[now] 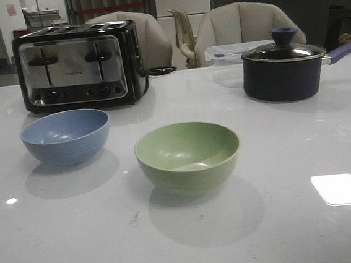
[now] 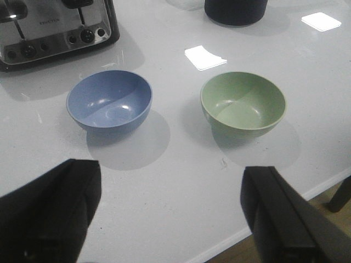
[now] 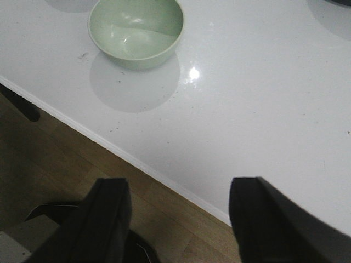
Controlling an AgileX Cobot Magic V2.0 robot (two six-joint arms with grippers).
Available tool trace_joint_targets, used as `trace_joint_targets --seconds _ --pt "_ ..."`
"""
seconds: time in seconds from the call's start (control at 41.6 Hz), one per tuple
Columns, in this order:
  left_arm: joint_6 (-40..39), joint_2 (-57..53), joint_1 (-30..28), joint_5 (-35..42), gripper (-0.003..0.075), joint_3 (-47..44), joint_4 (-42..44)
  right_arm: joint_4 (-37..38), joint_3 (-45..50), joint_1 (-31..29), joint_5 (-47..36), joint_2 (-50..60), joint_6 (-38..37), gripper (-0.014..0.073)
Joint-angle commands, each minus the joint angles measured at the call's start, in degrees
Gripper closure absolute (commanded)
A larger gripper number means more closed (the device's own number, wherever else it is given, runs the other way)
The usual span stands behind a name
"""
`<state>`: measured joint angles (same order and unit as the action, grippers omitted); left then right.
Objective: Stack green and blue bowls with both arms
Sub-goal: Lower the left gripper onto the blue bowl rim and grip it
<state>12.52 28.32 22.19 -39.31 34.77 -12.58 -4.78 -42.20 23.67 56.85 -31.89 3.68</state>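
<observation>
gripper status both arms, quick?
Left gripper: open, holding nothing, back from the blue bowl and green bowl.
Right gripper: open, holding nothing, out past the table edge.

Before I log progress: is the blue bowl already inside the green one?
No, the blue bowl sits apart from the green bowl on the table.

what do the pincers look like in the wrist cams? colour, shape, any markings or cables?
Only the fingers show. The left pincer has two thick, matte black fingers, blocky and roughly wedge-shaped. The right pincer looks the same: two broad black fingers with flat faces. No markings, labels or cables are visible on either. The front view shows no arms at all.
</observation>
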Motion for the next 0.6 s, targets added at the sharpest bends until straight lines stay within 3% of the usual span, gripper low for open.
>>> trace_joint_targets --seconds 0.0,0.264,0.576 --pt "-0.7 3.6 0.4 0.8 0.014 4.3 -0.4 0.4 -1.5 -0.2 -3.4 -0.2 0.0 0.0089" --pt "-0.7 20.9 0.4 -8.2 0.014 13.1 3.8 0.4 -1.5 -0.2 -3.4 -0.2 0.0 0.0089" --pt "-0.9 42.1 -1.4 -8.4 0.014 23.6 6.2 0.4 -1.5 -0.2 -3.4 -0.2 0.0 0.0089"
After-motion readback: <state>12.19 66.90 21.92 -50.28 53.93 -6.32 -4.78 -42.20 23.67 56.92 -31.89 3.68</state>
